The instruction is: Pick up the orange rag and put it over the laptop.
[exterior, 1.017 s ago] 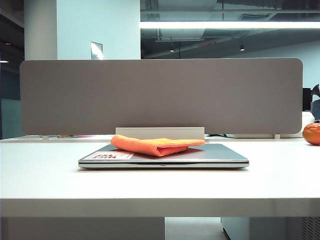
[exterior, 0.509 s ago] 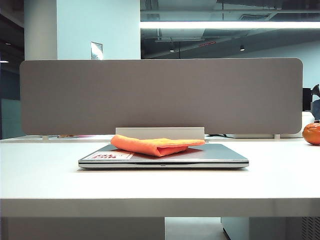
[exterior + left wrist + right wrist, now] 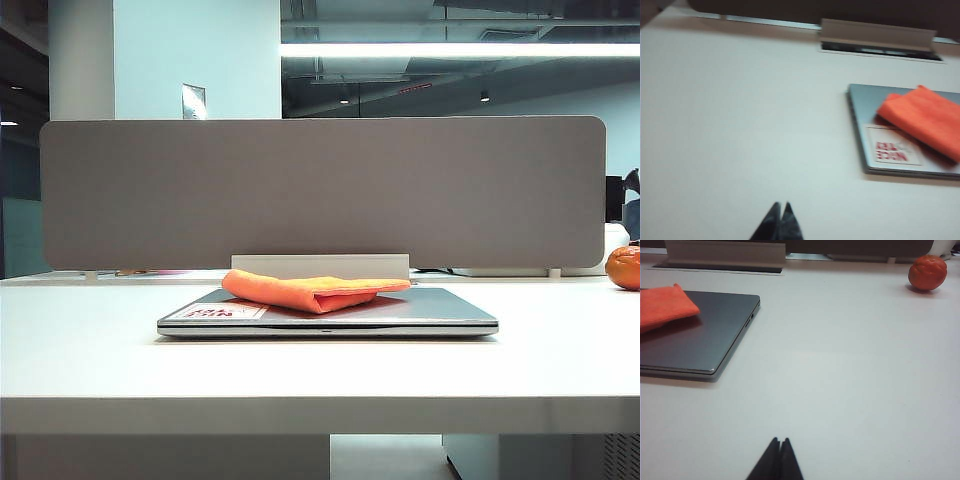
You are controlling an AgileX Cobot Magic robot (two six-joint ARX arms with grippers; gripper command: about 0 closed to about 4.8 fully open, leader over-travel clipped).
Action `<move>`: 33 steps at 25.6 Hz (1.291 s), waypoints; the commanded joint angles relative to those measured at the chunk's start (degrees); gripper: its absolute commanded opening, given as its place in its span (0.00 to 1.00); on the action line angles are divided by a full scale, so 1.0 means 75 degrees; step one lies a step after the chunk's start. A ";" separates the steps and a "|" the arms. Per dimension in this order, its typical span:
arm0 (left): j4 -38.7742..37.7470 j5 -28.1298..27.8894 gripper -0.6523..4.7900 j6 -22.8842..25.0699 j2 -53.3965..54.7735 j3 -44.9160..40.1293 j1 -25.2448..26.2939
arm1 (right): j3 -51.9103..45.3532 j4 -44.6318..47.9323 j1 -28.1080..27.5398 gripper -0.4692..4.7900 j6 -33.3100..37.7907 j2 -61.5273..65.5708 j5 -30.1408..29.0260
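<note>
White, matte and smooth, the broad rectangular table (image 3: 90,350) fills the lower half of the exterior view, its front edge squared and thick. Behind it stands a wide grey desk divider panel (image 3: 320,190) with rounded corners and a dull, felt-like face; beyond that, a pale wall, a dark open ceiling and a long strip light (image 3: 460,49). At the foot of the panel, a low, pale cable-tray flap (image 3: 320,265) stands up from the tabletop.

Centre of table: the thin silver laptop (image 3: 440,312), lid closed, lying flat, metal surface lightly reflective, corners rounded. A white rectangular sticker with red print (image 3: 215,312) sits on the lid near its front left corner. The bright orange folded rag (image 3: 310,290), soft and slightly napped, lies on the lid, touching it, covering the middle and leaving both ends bare; one folded edge faces the front.

Far right, near the panel: a round orange ball with a dimpled, fruit-like skin (image 3: 624,267), well apart from the laptop.

Left gripper (image 3: 779,207): dark pointed fingertips pressed together, nothing between them, above bare tabletop to the left of the laptop, clear of it; this view is slightly blurred. Right gripper (image 3: 778,442): fingertips likewise together and empty, above bare tabletop to the right of the laptop.
</note>
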 commanded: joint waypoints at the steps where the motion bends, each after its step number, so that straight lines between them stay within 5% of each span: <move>1: 0.0015 -0.0163 0.11 0.0052 -0.0032 -0.0274 0.0600 | -0.0026 0.0064 0.0006 0.08 0.0020 -0.0006 0.0038; 8: 0.0551 0.0580 0.11 0.0055 -0.0376 -0.1387 0.1830 | -0.0026 0.0076 0.0006 0.08 0.0020 -0.0006 0.0038; 17: 0.1743 0.1262 0.11 0.0052 -0.0956 -0.2565 0.2407 | -0.0026 0.0076 0.0006 0.08 0.0020 -0.0006 0.0038; 20: 0.2221 0.2031 0.11 0.0061 -0.1035 -0.2984 0.2600 | -0.0026 0.0076 0.0006 0.08 0.0020 -0.0006 0.0038; 33: 0.2809 0.1731 0.11 0.0347 -0.1489 -0.3625 0.2614 | -0.0026 0.0079 0.0006 0.08 0.0020 -0.0006 0.0038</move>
